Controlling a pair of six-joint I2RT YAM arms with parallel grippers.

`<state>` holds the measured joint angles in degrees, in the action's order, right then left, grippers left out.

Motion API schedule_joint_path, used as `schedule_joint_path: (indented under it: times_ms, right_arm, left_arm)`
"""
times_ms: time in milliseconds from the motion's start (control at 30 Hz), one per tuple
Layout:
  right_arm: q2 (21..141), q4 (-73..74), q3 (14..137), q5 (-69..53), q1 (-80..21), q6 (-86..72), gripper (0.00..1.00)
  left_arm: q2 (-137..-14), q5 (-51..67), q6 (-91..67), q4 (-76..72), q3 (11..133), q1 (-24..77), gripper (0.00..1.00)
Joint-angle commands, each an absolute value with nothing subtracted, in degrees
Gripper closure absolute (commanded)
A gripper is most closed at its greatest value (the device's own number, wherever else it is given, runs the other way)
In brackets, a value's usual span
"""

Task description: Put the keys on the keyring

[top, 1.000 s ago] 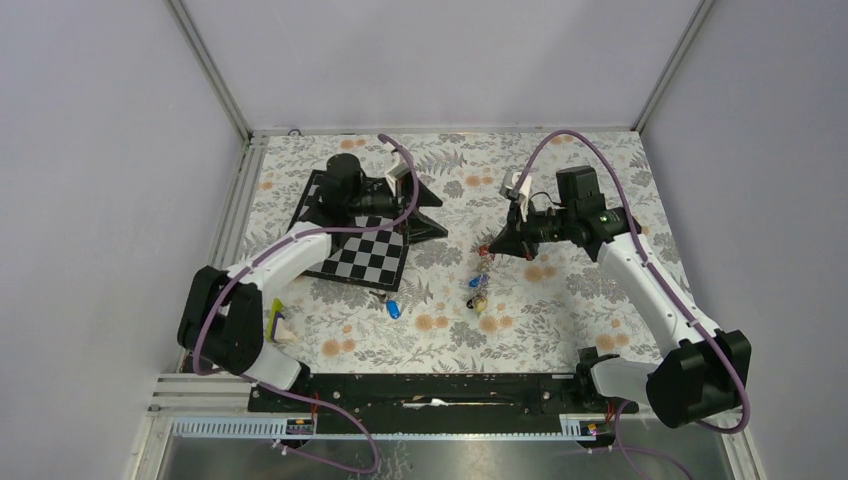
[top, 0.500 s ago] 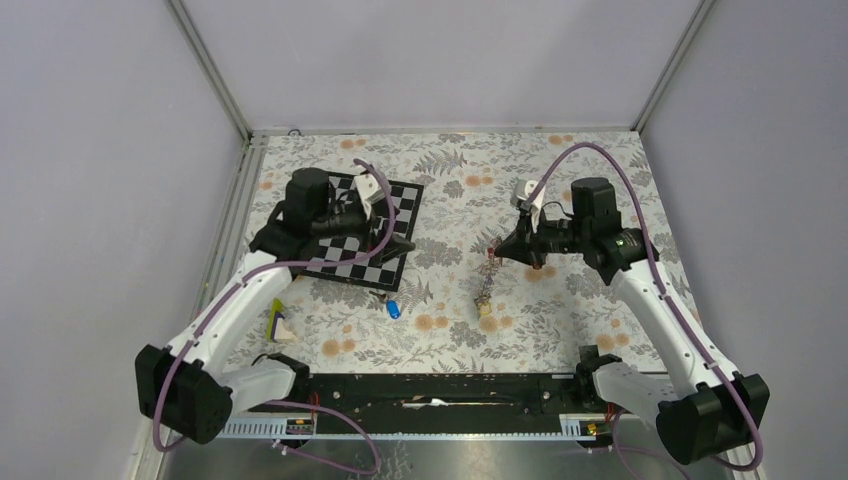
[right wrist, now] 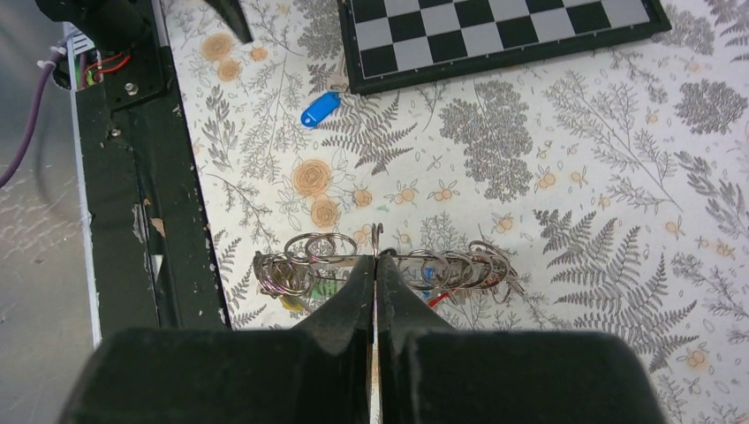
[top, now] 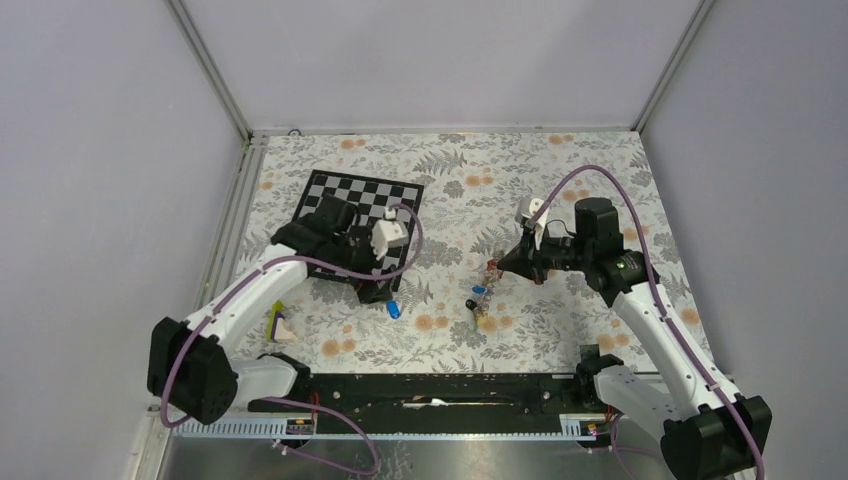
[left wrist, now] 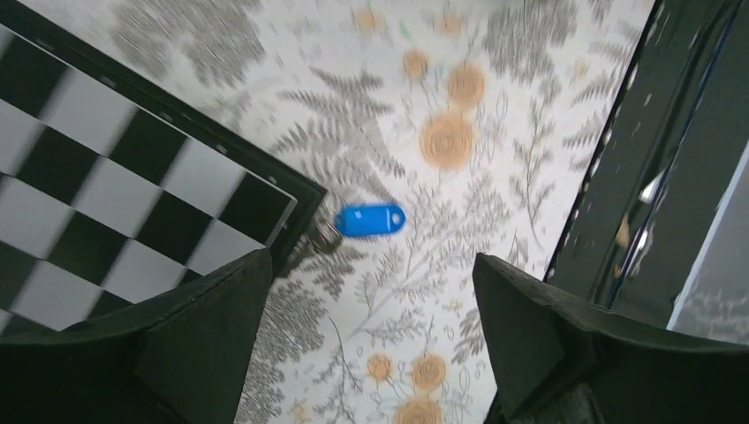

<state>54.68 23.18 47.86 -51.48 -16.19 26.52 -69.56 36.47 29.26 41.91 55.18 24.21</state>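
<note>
The keyring (right wrist: pixel 446 263) is a grey wire strung with several small rings, and my right gripper (right wrist: pixel 374 261) is shut on its middle. Keys with coloured heads (right wrist: pixel 329 281) hang under it. From above, the keyring (top: pixel 484 296) dangles from the right gripper (top: pixel 497 266) well above the cloth. A loose blue key (top: pixel 394 309) lies by the chessboard's near corner. My left gripper (top: pixel 374 290) hovers open just beside it. In the left wrist view the blue key (left wrist: pixel 370 220) sits just beyond the left gripper (left wrist: pixel 371 265), with nothing between the fingers.
A black-and-white chessboard (top: pixel 362 200) lies at the back left on the floral cloth. A small yellow and white object (top: pixel 278 322) sits near the left arm's base. A black rail (top: pixel 430 390) runs along the near edge.
My left arm swung off the chessboard toward the near side and now hovers by the blue key. The right gripper, still holding the keyring, shifted slightly nearer.
</note>
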Motion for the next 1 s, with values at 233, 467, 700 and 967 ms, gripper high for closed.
schedule_joint_path:
  times_ms: [233, 467, 700, 967]
  right_arm:
    - [53.17, 17.82, 46.35, -50.44, -15.21, 26.24, 1.0]
    - [53.3, 17.83, 46.07, -50.62, -14.73, 26.13, 1.0]
    - [53.22, 17.77, 45.67, -50.56, -14.07, 26.53, 1.0]
    - [52.72, 17.81, 45.33, -50.72, -13.89, 26.94, 1.0]
  left_arm:
    - [-80.03, 22.05, 38.53, 49.13, 51.12, 31.39, 0.18]
    - [-88.02, 20.31, 39.12, 45.06, 52.12, 31.46, 0.19]
    - [-91.59, 16.75, 37.19, 37.6, 53.61, 31.42, 0.12]
    - [-93.37, 16.25, 33.3, 31.99, 56.35, 31.38, 0.09]
